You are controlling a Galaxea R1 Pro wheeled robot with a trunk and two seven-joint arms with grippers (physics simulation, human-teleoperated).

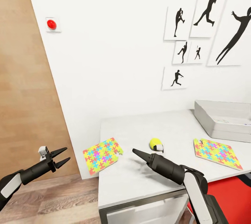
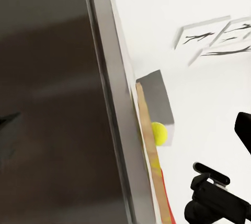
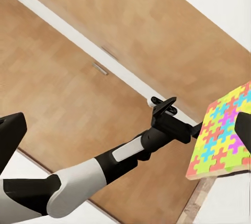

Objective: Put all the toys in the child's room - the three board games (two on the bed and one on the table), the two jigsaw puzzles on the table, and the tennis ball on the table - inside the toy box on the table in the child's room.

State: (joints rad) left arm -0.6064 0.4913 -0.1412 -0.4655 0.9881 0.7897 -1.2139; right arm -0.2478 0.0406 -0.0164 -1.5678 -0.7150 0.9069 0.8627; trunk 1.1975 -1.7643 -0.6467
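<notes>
Nearest, the right gripper (image 1: 136, 152) hovers with fingers apart above the table (image 1: 139, 178), the left gripper (image 1: 62, 156) gapes beside it, and 2 jigsaw puzzles (image 1: 102, 155) (image 1: 217, 153) flank the tennis ball (image 1: 156, 143) near the toy box (image 1: 223, 119).

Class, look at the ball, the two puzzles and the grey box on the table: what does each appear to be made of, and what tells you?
Ball: probably felt-covered rubber; matte yellow-green with a pale band.
Puzzles: likely printed card or thin wood; flat, matte, a tan edge showing at one side.
Box: seemingly plastic or painted board; smooth, even grey walls, no grain.
</notes>
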